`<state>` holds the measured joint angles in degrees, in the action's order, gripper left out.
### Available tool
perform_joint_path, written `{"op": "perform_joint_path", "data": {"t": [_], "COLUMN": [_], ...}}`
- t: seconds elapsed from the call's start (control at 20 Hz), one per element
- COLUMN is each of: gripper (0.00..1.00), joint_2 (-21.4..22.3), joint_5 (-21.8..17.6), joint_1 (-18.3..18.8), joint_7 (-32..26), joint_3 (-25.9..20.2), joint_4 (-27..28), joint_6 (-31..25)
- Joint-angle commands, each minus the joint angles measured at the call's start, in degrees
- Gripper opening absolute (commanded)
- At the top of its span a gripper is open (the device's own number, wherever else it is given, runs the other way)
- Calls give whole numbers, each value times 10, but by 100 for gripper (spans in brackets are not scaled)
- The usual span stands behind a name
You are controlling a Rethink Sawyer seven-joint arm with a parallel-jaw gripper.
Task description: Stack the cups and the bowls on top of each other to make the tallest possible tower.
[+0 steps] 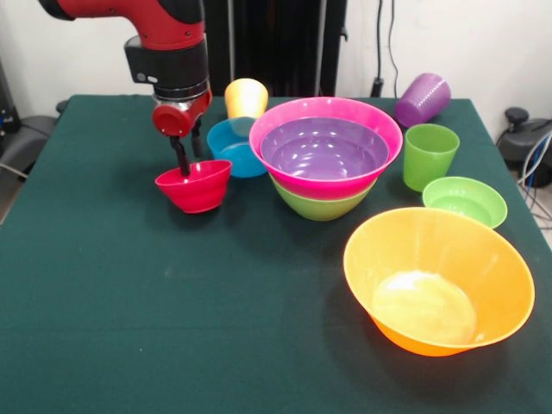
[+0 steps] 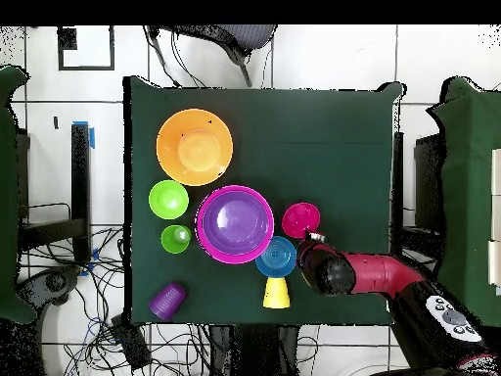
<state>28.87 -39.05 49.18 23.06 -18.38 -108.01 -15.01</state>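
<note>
My claw [image 1: 187, 155] pinches the small red bowl's [image 1: 195, 186] far rim; bowl tilted, just beside the blue bowl [image 1: 229, 147] and the tower [image 1: 326, 155].

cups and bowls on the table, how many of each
Cups: 3 – yellow cup, green cup, purple cup
Bowls: 7 – orange bowl, pink bowl, purple bowl, green bowl, red bowl, blue bowl, light green bowl
Total: 10
</note>
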Motion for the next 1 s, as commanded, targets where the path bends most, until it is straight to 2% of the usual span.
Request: {"op": "perform_joint_path", "data": {"t": [0.05, 0.35, 0.6, 1.0], "gripper": [100, 100, 100, 100], "joint_2": [-8, -10, -4, -2], "joint_5": [-48, -49, -48, -49], "joint_1": [-20, -11, 4, 23], "joint_7": [-12, -10, -30, -23], "joint_3": [-33, -42, -66, -99], "joint_4": [38, 35, 24, 14], "joint_6": [-71, -64, -67, -49]}}
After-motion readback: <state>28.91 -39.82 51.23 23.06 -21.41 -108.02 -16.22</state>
